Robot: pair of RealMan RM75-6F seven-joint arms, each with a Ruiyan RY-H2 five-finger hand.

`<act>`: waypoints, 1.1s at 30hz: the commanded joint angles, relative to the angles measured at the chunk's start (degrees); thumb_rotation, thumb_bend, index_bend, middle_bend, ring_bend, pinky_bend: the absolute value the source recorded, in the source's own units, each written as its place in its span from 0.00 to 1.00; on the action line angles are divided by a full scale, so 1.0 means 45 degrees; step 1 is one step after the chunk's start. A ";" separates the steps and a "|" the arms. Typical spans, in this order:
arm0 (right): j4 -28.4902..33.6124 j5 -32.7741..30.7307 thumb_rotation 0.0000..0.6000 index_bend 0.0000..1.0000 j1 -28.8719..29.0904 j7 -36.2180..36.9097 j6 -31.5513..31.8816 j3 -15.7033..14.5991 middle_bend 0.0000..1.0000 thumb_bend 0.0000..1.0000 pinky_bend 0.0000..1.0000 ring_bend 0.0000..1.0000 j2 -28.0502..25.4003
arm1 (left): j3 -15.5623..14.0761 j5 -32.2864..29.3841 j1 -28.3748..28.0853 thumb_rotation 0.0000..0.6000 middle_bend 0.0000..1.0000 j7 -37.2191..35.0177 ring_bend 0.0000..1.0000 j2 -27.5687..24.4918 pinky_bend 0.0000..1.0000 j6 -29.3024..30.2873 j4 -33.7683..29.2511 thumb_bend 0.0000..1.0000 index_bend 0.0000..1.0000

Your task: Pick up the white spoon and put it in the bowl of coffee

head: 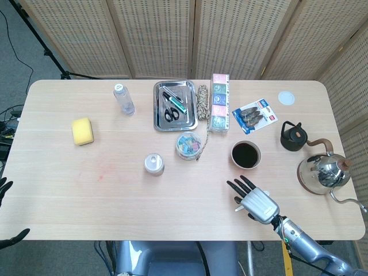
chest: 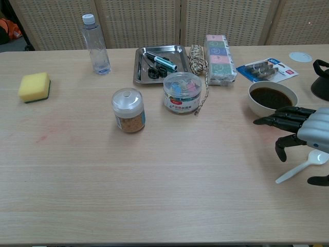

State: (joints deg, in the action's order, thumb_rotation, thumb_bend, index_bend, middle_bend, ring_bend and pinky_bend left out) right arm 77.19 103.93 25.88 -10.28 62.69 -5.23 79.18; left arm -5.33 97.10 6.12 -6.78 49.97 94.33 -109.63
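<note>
The white spoon (chest: 299,166) lies on the table near the front right, handle pointing front-left. In the head view only its handle tip (head: 237,209) shows from under my right hand (head: 253,199). That hand (chest: 300,135) hovers over the spoon with fingers spread toward the bowl, holding nothing. The white bowl of dark coffee (head: 246,155) stands just behind the fingertips, also in the chest view (chest: 272,99). My left hand (head: 7,210) shows only as dark fingertips, apart, off the table's left front corner.
A steel kettle (head: 324,173) and a small black teapot (head: 295,137) stand right of the bowl. A lidded jar (head: 154,164), a tub of clips (head: 188,145), a coil of rope (head: 202,103) and a metal tray (head: 158,118) lie behind and left.
</note>
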 commanded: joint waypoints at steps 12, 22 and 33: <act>0.0348 -0.1117 1.00 0.43 0.0308 -0.0731 -0.1086 0.0057 0.00 0.31 0.00 0.00 0.0135 | -0.0012 0.0008 -0.0030 1.00 0.00 0.0040 0.00 0.0003 0.00 -0.0066 0.0001 0.00 0.00; 0.1365 -0.2520 1.00 0.44 0.0570 -0.1395 -0.2219 0.0392 0.00 0.34 0.00 0.00 -0.0059 | -0.0041 0.0067 -0.0014 1.00 0.00 -0.0062 0.00 -0.0028 0.00 -0.0023 0.0027 0.00 0.00; 0.2187 -0.4526 1.00 0.46 0.0767 -0.2297 -0.3120 0.0821 0.00 0.34 0.00 0.00 -0.0082 | -0.0046 0.0071 -0.0014 1.00 0.00 -0.0131 0.00 -0.0051 0.00 -0.0008 0.0035 0.00 0.00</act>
State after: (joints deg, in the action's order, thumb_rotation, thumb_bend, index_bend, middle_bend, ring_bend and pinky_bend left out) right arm 86.78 84.03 29.17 -20.27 48.98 -1.75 78.72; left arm -5.53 97.41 6.04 -7.36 49.74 94.28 -109.49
